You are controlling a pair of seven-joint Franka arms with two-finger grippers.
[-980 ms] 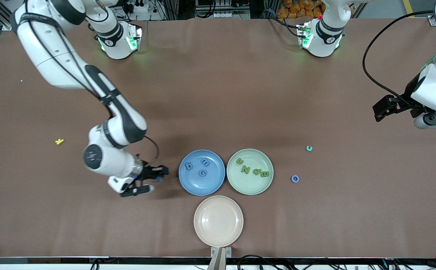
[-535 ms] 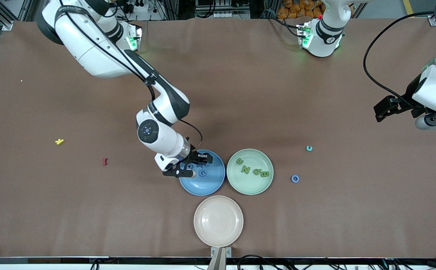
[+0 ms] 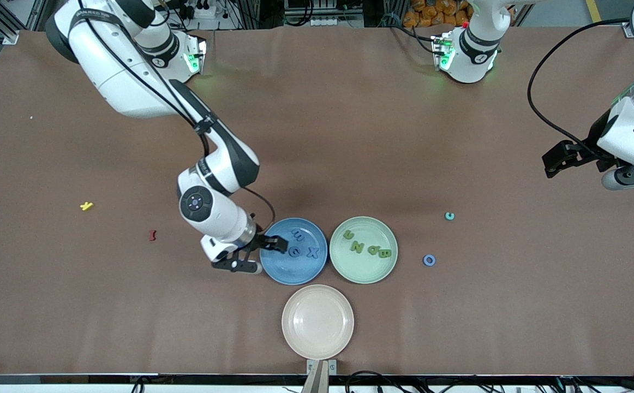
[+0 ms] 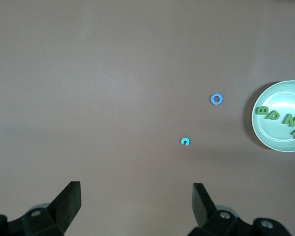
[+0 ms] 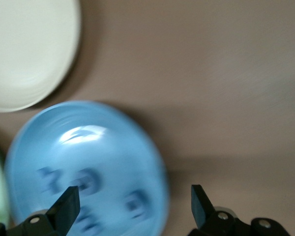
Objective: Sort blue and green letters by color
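Brown table [image 3: 317, 136] carries a blue plate [image 3: 284, 273]; the right claw [image 3: 256, 255] hangs wide over its rim, the left claw [image 4: 136, 204] waits wide far off.

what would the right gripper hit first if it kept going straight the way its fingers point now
Probably the round blue plate: the open right gripper points down over that plate's rim at the right arm's end, with the small blue letters beside it. Its height above the plate is unclear.
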